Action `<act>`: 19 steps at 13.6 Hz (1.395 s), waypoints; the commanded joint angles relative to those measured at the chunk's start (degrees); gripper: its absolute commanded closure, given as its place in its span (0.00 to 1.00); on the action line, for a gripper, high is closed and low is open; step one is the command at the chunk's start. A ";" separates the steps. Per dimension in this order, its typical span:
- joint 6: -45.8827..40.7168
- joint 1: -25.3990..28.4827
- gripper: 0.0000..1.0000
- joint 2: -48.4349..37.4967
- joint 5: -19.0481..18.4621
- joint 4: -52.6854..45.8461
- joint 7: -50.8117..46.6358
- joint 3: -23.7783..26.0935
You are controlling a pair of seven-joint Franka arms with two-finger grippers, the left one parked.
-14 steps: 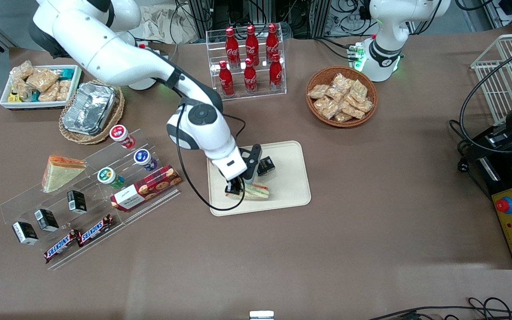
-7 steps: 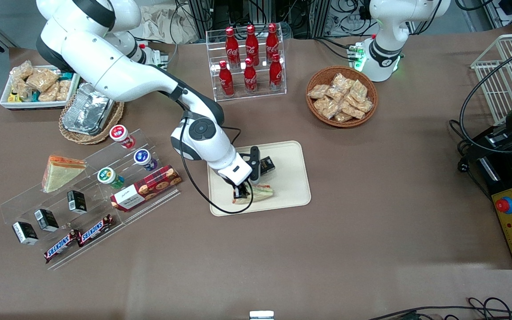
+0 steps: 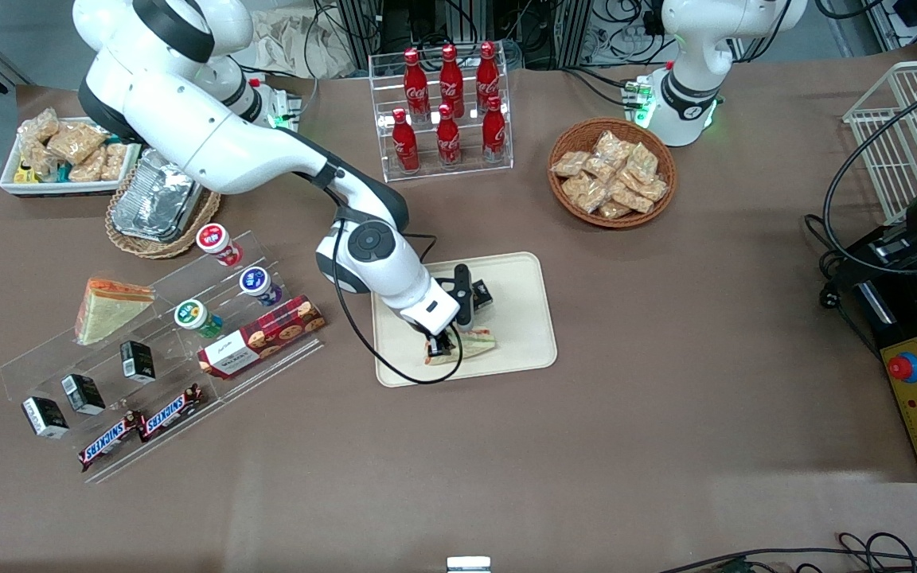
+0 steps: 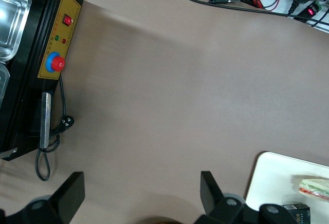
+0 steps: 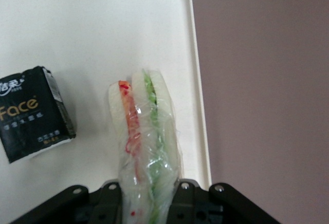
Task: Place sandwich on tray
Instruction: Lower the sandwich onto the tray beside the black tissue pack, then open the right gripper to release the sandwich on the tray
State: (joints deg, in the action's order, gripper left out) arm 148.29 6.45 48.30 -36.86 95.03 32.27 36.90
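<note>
The sandwich [image 3: 476,343] is a clear-wrapped wedge with red and green filling, and my right gripper [image 3: 442,348] is shut on its narrow end. It sits low over the cream tray [image 3: 518,330], near the tray edge closest to the front camera. Whether it touches the tray I cannot tell. The right wrist view shows the sandwich [image 5: 146,131] running out from between the fingers [image 5: 185,198] over the tray [image 5: 103,29], beside its rim. The parked arm's wrist view catches the tray corner [image 4: 272,183] and the sandwich tip [image 4: 316,187].
A black tissue pack [image 3: 478,294] [image 5: 33,113] lies on the tray beside the sandwich. A twin sandwich [image 3: 108,306] rests on the acrylic stand [image 3: 156,358] with snacks, toward the working arm's end. A cola rack [image 3: 446,111] and snack basket [image 3: 611,171] stand farther from the camera.
My gripper has carried the sandwich a short way across the tray toward the parked arm's end, and the arm has stretched out after it.
</note>
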 commanded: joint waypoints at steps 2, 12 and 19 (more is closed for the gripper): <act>0.59 0.32 1.00 2.68 1.44 -2.48 -0.98 0.19; -0.63 -0.99 0.01 -3.90 10.85 -1.00 -11.33 0.89; -15.89 -3.46 0.01 -22.44 10.94 4.90 -46.47 5.02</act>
State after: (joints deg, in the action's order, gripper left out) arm 137.73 3.78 32.99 -27.52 96.27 -6.04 41.06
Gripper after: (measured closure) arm 0.004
